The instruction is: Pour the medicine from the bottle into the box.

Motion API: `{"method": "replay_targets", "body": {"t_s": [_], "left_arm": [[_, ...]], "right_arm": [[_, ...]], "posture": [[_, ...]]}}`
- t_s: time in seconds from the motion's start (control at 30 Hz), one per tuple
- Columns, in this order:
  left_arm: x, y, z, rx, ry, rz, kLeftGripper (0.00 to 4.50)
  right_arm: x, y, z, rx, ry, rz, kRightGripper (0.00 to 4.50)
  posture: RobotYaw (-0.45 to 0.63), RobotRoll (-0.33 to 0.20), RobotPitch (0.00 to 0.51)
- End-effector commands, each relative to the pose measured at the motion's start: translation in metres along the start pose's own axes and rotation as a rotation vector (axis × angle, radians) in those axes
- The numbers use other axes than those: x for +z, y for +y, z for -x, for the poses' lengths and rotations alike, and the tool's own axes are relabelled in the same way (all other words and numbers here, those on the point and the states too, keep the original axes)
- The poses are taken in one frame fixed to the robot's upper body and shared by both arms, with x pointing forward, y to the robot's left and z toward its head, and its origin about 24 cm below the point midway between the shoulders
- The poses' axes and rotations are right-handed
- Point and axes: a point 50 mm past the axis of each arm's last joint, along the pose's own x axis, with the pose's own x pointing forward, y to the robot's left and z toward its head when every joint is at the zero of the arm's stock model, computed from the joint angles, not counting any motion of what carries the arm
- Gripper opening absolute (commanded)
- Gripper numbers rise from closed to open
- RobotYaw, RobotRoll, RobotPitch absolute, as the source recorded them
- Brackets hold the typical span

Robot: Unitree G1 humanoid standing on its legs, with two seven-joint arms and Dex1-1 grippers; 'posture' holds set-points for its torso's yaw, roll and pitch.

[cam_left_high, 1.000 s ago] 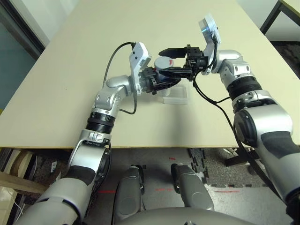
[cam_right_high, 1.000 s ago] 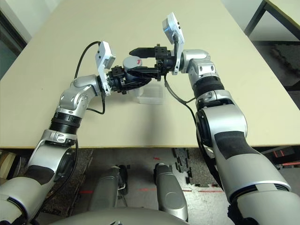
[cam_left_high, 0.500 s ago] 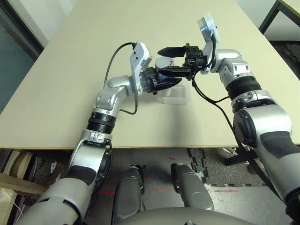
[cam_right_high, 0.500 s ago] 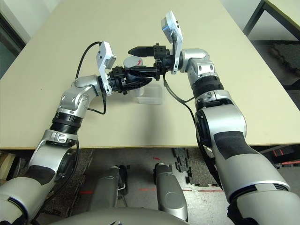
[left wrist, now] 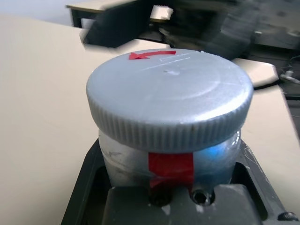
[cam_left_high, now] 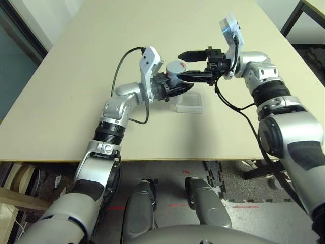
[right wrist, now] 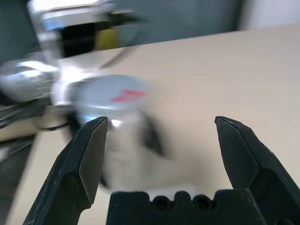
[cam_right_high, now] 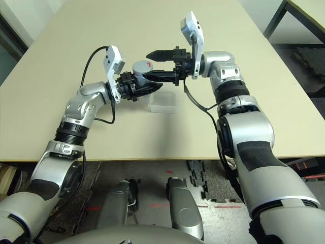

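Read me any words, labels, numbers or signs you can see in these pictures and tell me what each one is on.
No words, brands or numbers can be read.
Cap of the bottle: a red arrow-shaped mark near its edge, no lettering.
Bottle side: a plain red strip, nothing written on it.
Box: clear plastic, no label visible.
Table: no markings.

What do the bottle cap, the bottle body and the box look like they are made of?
Cap: probably grey plastic, matt, with a ribbed edge and a red arrow on top. Bottle body: whitish, glossy, likely plastic, with red tape on it; hard to be sure. Box: clear, colourless plastic, since the table shows through its walls.
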Motion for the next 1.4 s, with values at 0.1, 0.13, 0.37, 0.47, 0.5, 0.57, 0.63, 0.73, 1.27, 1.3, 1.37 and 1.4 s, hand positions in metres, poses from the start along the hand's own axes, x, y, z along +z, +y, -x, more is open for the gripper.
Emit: {"method": "replay_targets", "body": {"t_s": [0.1,0.13,0.37,0.47,0.5,0.57,0.63,0.73,1.27,1.3,1.37,1.4], "left_arm": [[-0.002,-0.005,-0.002,-0.029,-0.004,-0.006,2.60],[-0.002,-0.005,-0.001,-0.028,-0.003,-0.005,2.60],[-0.002,-0.003,-0.001,-0.022,0.000,-0.005,2.60],[-0.001,-0.003,-0.002,-0.022,0.000,-0.006,2.60],[-0.001,-0.003,-0.003,-0.024,0.001,-0.006,2.60],[-0.002,-0.003,-0.004,-0.026,0.001,-0.006,2.60],[-0.002,-0.004,-0.005,-0.029,0.001,-0.006,2.60],[-0.002,-0.004,-0.007,-0.036,0.001,-0.007,2.60],[-0.002,-0.008,-0.013,-0.045,-0.010,-0.007,2.60],[-0.002,-0.008,-0.013,-0.046,-0.010,-0.007,2.60],[-0.002,-0.008,-0.013,-0.047,-0.011,-0.006,2.60],[-0.001,-0.009,-0.013,-0.049,-0.011,-0.006,2.60]], "right_arm": [[0.003,-0.003,0.013,-0.027,0.013,-0.009,4.50],[0.003,-0.003,0.014,-0.024,0.017,-0.010,4.50],[0.006,0.005,0.010,0.111,0.022,-0.015,4.50],[0.007,0.009,0.002,0.168,0.010,-0.013,4.50],[0.007,0.011,-0.001,0.187,0.005,-0.010,4.50],[0.007,0.014,-0.008,0.212,-0.005,-0.003,4.50],[0.008,0.016,-0.014,0.223,-0.015,0.002,4.50],[0.009,0.019,-0.023,0.232,-0.034,0.010,4.50],[0.006,0.029,-0.059,0.278,-0.061,0.028,4.50],[0.005,0.030,-0.060,0.277,-0.060,0.030,4.50],[0.004,0.030,-0.062,0.268,-0.054,0.034,4.50],[0.003,0.029,-0.063,0.257,-0.049,0.038,4.50]], "posture": [[-0.21,0.000,0.161],[-0.21,0.000,0.162],[-0.21,0.000,0.162],[-0.21,0.000,0.162],[-0.21,0.000,0.162],[-0.22,0.000,0.162],[-0.22,0.000,0.162],[-0.22,0.000,0.163],[-0.22,0.000,0.165],[-0.22,0.000,0.166],[-0.21,0.000,0.166],[-0.21,0.000,0.166]]}}
